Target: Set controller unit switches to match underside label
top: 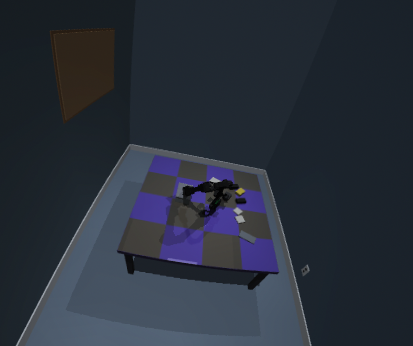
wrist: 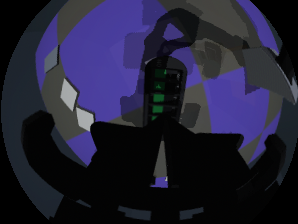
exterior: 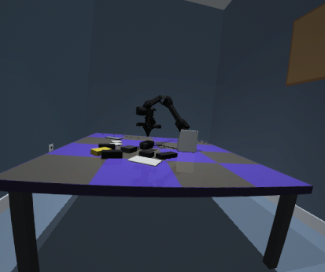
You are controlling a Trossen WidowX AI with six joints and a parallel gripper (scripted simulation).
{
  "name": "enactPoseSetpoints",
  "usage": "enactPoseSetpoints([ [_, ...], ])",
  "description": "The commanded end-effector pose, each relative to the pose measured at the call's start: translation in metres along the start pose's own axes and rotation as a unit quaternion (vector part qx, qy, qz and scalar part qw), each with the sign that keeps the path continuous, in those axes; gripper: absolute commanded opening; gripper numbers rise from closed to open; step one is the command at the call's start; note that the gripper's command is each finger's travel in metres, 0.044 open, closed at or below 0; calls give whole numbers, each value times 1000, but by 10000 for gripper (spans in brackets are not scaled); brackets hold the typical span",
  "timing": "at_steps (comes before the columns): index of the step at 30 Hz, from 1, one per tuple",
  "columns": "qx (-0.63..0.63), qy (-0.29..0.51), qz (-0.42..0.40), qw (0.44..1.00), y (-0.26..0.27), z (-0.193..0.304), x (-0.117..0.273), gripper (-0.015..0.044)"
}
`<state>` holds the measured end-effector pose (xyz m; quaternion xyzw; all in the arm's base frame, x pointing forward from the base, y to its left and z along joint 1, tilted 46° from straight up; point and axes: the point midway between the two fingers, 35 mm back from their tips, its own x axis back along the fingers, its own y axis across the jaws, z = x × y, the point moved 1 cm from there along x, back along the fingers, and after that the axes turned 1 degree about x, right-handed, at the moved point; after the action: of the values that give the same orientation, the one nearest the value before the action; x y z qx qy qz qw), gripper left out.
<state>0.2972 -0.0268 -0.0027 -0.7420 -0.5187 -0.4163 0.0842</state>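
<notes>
The controller unit [wrist: 149, 95] lay on the bench [top: 221, 250] [exterior: 217, 190] [wrist: 115, 57] with its switch side facing up, directly ahead of the fingers [exterior: 148, 130] in the wrist view. The fingers were closed together at their tips, with nothing held between them, and pointed down at the bench from above. In the wrist view their tips overlapped the near end of the unit, hiding some of its switches; whether they touched it could not be told. The visible rockers [wrist: 158, 97] showed green on the left and dark on the right, but which ends were pressed down was too dim to tell. The label on the underside was out of sight. The black arm [top: 206, 187] [exterior: 174, 112] arched over the bench, bending down toward the fingers. A pale grey panel [top: 180, 191] [exterior: 187, 141] [wrist: 270, 75] stood upright near the arm's lower end. Off to the other side lay a yellow block [top: 240, 191] [exterior: 101, 151], with a black block [top: 241, 201] near it and two small white squares farther along. A white card [exterior: 145, 160] lay flat in the exterior view's foreground, in front of several dark modules.
</notes>
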Motion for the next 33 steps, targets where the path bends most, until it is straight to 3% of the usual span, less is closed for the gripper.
enactPoseSetpoints([
  [1, 5, -3, -1, 1000, -1, -1, -1, 0],
  [8, 5, -3, -1, 1000, -2, -1, -1, 0],
  [15, 5, -3, -1, 1000, -46, -1, -30, 0],
  [30, 8, -4, -2, 1000, -43, -1, -29, 0],
  [33, 7, -3, -2, 1000, -29, -16, -19, 79],
])
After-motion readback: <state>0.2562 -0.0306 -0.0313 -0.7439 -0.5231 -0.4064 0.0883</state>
